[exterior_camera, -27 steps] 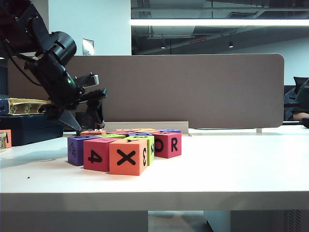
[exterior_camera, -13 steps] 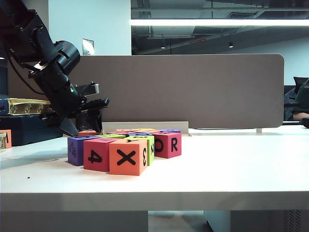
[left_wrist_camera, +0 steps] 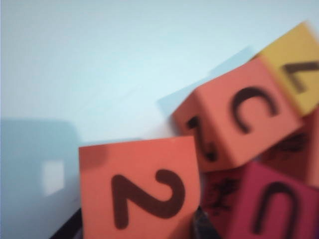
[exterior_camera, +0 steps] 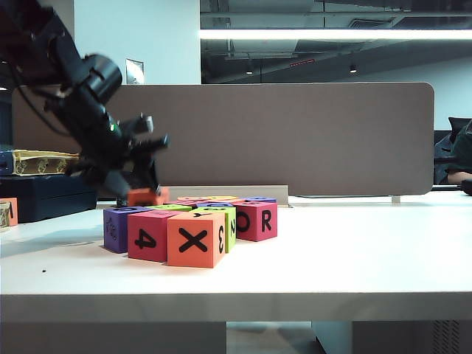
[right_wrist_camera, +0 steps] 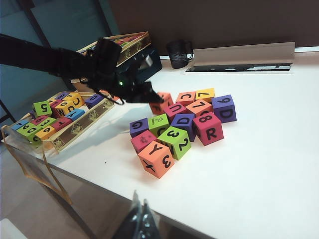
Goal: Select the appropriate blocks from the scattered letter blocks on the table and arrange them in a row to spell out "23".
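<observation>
The left tool (exterior_camera: 140,193) is clamped on the orange "2" block (left_wrist_camera: 139,191), raised off the worktop (exterior_camera: 354,251). A blocks cluster (exterior_camera: 195,228) sits close beside; a weak foam grip may slip. The right tool (right_wrist_camera: 142,219) hangs together, well apart.

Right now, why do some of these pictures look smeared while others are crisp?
In the exterior view the left gripper and arm are motion-blurred, while the letter blocks are sharp under the bright ceiling strip. The left wrist view is soft and close: the blocks behind the orange 2 block look fuzzy. The right wrist view is clear, with the right gripper dark at its edge.
</observation>
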### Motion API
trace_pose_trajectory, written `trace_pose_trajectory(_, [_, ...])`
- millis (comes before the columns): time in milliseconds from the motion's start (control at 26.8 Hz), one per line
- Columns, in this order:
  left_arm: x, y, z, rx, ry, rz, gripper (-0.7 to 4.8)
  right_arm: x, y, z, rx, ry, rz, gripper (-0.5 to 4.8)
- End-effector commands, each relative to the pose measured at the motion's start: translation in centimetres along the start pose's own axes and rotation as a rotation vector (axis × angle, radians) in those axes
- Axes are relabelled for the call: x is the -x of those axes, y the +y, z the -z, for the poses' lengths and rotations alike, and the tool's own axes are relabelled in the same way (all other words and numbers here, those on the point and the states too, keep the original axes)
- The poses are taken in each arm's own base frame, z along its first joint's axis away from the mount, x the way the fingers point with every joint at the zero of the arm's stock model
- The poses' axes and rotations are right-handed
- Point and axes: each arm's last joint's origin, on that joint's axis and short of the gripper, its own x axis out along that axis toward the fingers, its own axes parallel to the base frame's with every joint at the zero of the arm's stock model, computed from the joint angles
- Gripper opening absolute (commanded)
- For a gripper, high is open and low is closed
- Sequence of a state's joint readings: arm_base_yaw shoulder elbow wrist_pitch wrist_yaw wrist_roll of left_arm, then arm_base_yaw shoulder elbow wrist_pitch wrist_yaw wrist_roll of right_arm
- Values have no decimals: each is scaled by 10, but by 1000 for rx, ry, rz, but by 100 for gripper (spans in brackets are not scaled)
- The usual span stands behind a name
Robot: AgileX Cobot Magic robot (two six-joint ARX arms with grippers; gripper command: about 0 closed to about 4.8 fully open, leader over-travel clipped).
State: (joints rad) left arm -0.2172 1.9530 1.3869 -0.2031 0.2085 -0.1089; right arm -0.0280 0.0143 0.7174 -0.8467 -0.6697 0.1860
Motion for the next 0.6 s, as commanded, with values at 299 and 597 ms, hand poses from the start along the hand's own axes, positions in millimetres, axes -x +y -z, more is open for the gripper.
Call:
trace_pose_trajectory(299, [87,-48,-49,-20,6,274,209,2,2,-1,21,-21,-1,-1])
trace_pose_trajectory(597, [94,-112,-21,-253,197,392,209,2,1,-1,23,-24,13,-1])
